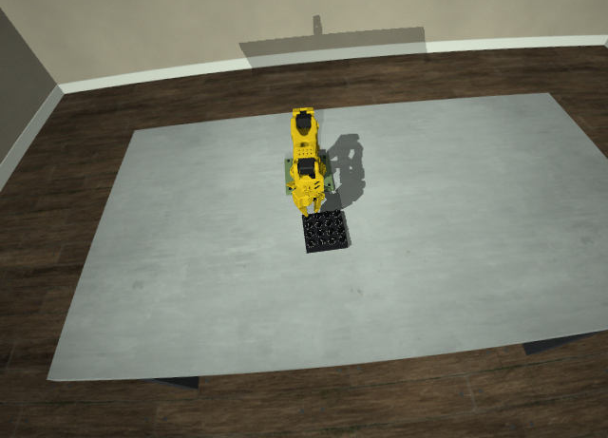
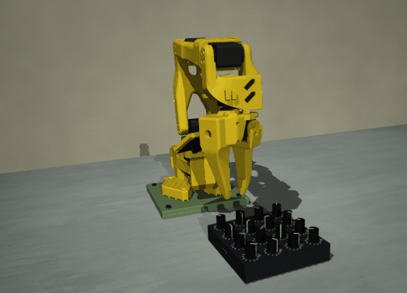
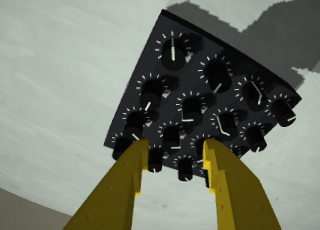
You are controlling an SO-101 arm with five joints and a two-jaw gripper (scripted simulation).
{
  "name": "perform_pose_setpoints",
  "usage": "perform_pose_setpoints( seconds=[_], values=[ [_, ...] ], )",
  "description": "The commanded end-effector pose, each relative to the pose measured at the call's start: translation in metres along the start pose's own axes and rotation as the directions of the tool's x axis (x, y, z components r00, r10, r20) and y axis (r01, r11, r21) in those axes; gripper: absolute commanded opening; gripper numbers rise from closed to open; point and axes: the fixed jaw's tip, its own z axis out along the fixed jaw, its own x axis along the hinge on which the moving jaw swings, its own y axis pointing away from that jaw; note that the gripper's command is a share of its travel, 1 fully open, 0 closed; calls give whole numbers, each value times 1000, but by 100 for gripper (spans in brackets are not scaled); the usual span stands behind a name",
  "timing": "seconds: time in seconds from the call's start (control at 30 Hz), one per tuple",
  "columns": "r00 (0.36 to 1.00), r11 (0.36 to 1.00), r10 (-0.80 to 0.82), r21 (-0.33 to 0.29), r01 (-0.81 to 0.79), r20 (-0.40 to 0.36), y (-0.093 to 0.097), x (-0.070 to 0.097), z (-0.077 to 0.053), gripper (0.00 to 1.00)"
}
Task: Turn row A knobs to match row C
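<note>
The black knob box point(image 1: 326, 232) lies on the grey table just in front of the arm's base. It also shows in the exterior view point(image 2: 268, 242), where a small socket point(image 2: 223, 250) sits in its left side face. It carries several black knobs with white pointer lines in rows. My gripper point(image 2: 234, 194) points down, above the table between the base and the near edge of the box, and touches no knob. In the wrist view the two yellow fingers stand a little apart in front of the farthest knobs of the box point(image 3: 203, 106), with nothing between them.
The arm stands on a green base plate point(image 2: 194, 201) right behind the box. The table's edges are far off on all sides, with dark wooden floor around it.
</note>
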Motion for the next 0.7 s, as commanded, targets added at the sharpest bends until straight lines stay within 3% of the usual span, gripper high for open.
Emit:
perform_pose_setpoints(
  seconds=[0.0,0.67],
  values=[
    [998,999,-47,25,46,40,-1,-6,5,13],
    [945,945,-326,35,325,31,0,-5,5,10]
  ],
)
